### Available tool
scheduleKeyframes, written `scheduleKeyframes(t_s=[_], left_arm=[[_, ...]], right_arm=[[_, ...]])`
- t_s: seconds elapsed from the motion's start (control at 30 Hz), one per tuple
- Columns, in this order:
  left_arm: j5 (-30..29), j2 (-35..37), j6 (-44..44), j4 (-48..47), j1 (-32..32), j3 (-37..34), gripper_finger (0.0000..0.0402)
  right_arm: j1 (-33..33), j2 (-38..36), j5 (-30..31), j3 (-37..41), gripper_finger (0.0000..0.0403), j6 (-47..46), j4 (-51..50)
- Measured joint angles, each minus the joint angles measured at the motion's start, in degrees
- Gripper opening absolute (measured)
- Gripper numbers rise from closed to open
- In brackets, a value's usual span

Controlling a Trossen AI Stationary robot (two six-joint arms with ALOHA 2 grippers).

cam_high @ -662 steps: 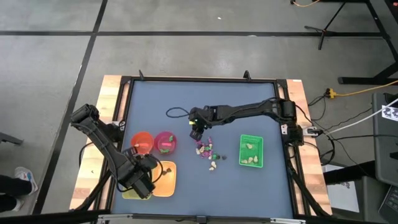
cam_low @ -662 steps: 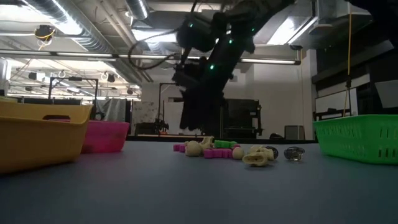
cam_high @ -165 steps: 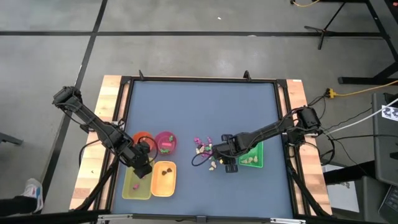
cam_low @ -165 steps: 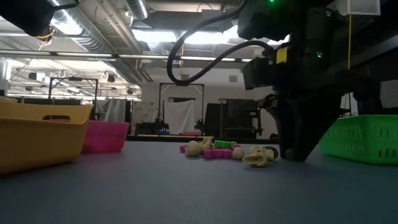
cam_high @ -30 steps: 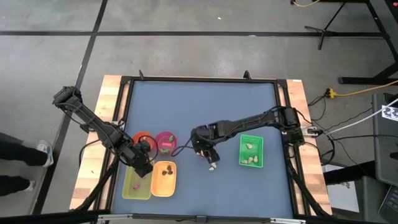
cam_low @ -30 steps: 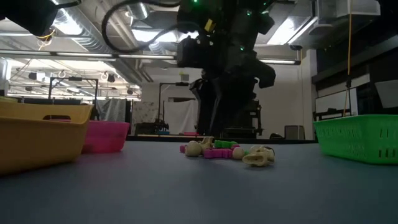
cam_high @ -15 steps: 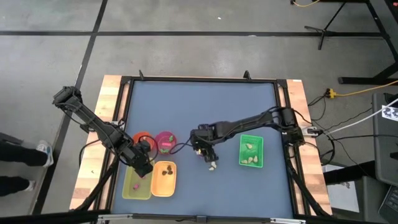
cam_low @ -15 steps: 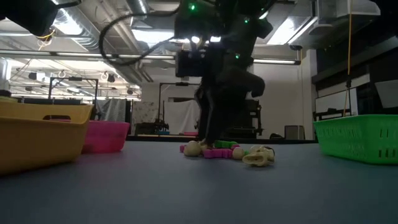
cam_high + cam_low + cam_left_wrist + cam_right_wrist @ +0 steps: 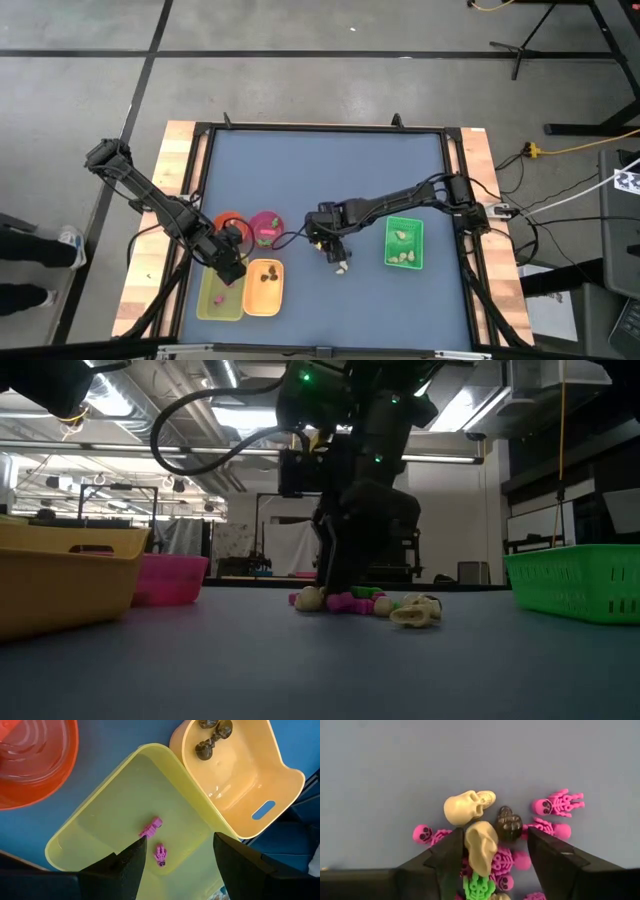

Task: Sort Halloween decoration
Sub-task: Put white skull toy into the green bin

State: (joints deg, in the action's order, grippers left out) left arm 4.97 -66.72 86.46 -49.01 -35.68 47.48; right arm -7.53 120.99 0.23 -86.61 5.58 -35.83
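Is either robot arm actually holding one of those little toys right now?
No. The right tool is open over the pile, a cream skull between its fingers but not gripped. The left tool hangs open above the yellow tray.

Tiny Halloween trinkets heaped mid-table: two cream skulls [image 9: 468,806] touching, a dark brown pumpkin [image 9: 508,825] just beside them, magenta skeletons [image 9: 557,803] sprawled flat around, one green skeleton [image 9: 479,887] underneath; two more magenta figures [image 9: 151,828] lying in the yellow tray
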Motion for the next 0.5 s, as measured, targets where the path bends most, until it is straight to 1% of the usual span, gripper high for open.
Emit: scheduleKeyframes(t_s=[0.23, 0.5], left_arm=[[0.0, 0.0, 0.0, 0.0, 0.0, 0.0, 0.0212], [0.0, 0.0, 0.0, 0.0, 0.0, 0.0, 0.0212]], right_arm=[[0.0, 0.0, 0.2, 0.0, 0.0150, -0.8, -0.7], [0.0, 0.2, -0.2, 0.1, 0.0097, -0.8, -0.9]])
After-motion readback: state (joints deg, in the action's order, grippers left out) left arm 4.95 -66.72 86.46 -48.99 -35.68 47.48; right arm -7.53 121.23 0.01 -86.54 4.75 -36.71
